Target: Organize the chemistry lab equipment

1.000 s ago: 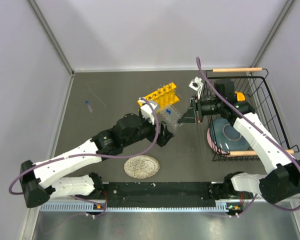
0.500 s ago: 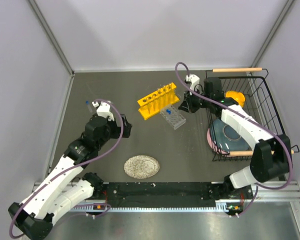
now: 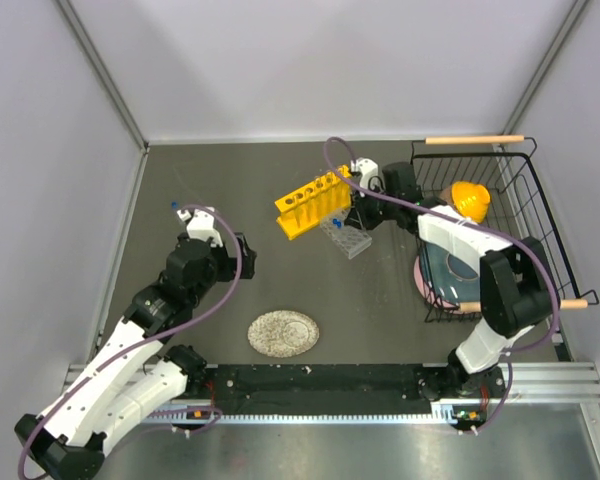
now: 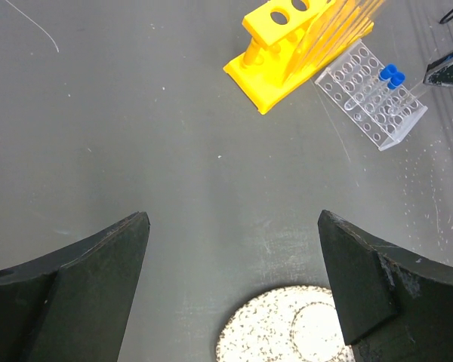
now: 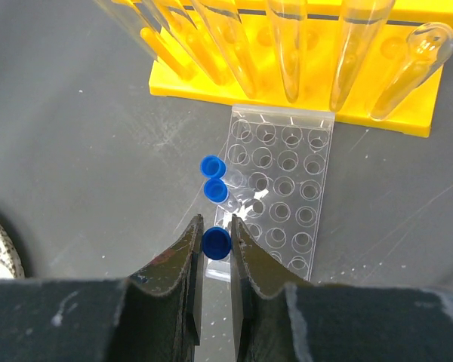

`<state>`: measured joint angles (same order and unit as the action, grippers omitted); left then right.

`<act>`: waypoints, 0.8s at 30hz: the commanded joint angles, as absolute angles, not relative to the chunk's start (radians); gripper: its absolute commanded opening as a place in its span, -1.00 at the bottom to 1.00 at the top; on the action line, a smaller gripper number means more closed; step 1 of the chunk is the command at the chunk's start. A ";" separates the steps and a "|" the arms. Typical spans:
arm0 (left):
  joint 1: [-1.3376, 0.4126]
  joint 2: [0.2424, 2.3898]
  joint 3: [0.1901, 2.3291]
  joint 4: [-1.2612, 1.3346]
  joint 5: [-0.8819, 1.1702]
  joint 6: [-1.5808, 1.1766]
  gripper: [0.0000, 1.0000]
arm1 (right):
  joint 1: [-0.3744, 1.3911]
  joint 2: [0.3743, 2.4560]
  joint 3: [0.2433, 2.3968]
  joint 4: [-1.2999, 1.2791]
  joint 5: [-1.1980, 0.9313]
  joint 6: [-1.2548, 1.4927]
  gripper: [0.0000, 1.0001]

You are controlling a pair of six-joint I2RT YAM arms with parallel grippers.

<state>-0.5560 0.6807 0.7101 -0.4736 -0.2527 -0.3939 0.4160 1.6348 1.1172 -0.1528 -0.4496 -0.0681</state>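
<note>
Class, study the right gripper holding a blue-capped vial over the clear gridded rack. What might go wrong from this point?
1. The right gripper pinches the held vial at its cap, so it may tilt and miss a hole in the clear rack.
2. Two seated vials stand just beyond it; descending fingers might knock them.
3. The glass tubes in the yellow rack lean close by and could be bumped.

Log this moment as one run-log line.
right gripper: shut on blue-capped vial, over clear gridded rack | left gripper: open, empty, above table | two other vials in rack
</note>
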 commanded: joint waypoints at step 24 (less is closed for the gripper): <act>-0.548 0.623 0.696 -0.454 -0.311 -0.394 0.98 | 0.472 1.664 1.094 -0.124 -0.382 -0.138 -0.60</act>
